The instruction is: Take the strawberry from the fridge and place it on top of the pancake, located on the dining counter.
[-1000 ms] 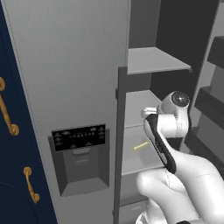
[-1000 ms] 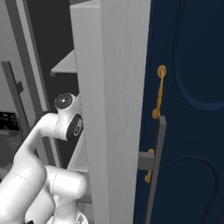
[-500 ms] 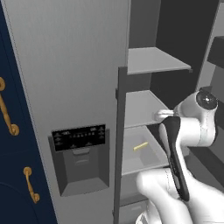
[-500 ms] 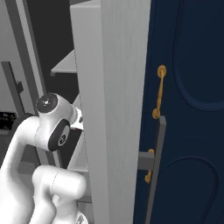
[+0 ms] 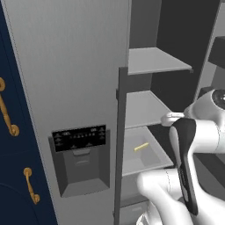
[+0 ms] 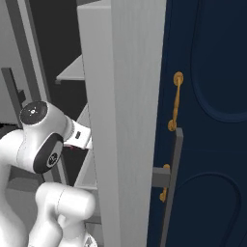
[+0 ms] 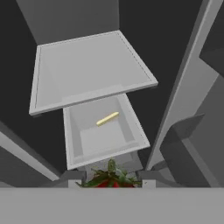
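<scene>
Navy cabinets (image 5: 17, 193) with gold handles (image 6: 174, 101) flanked the fridge (image 5: 70, 79), whose light-grey door with the black dispenser panel (image 5: 80, 137) stood closed at the left while its other side was open, showing grey inner shelves (image 5: 154, 59) against a dark interior. Below the shelves sat a shallow grey drawer (image 7: 105, 131), and a pale yellow stick (image 7: 107, 118) lay near the middle of its floor, nearer the back edge; the same stick (image 5: 141, 146) showed in the left base view. The white arm reached up in front of the open compartment, its wrist level with the middle shelf's front edge.

In the hand view the gripper (image 7: 111, 177) was closed almost fully, and the strawberry (image 7: 110, 179) sat pinched between its two light-grey fingertips (image 7: 73, 177), the green leafy crown facing the camera and a little red flesh visible beneath it. The berry hung in the air in front of the drawer's front rim, clear of shelf and drawer alike. A trace of red showed by the wrist in the right base view.
</scene>
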### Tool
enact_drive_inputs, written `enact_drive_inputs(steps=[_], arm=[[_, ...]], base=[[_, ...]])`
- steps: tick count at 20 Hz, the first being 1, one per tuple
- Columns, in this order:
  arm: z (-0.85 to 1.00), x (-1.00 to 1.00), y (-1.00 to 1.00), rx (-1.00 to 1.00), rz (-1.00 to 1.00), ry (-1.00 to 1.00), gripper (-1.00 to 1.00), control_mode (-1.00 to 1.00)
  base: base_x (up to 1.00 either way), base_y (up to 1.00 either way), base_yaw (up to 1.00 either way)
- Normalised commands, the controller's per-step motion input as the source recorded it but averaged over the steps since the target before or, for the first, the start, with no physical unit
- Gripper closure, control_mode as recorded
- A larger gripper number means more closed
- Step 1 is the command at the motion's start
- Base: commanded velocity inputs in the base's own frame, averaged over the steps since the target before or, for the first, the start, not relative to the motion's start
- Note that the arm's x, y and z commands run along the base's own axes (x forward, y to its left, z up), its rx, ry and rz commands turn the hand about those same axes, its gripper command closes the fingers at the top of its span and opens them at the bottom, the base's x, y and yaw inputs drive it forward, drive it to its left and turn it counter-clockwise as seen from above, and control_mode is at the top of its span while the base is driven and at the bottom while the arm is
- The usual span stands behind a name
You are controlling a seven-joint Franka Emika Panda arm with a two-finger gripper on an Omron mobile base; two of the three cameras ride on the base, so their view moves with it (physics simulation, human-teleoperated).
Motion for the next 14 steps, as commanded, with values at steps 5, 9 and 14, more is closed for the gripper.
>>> enact_drive_inputs(steps=[5, 9, 14], arm=[[0.0, -0.1, 0.0, 0.0, 0.0, 0.0, 1.0, -1.0], [-0.01, -0.36, 0.0, 0.0, 0.0, 0.0, 1.0, -1.0], [-0.01, 0.0, 0.0, 0.0, 0.0, 0.0, 1.0, 1.0]], base=[[0.0, 0.0, 0.0], [0.0, 0.0, 0.0], [-0.4, 0.02, 0.0]])
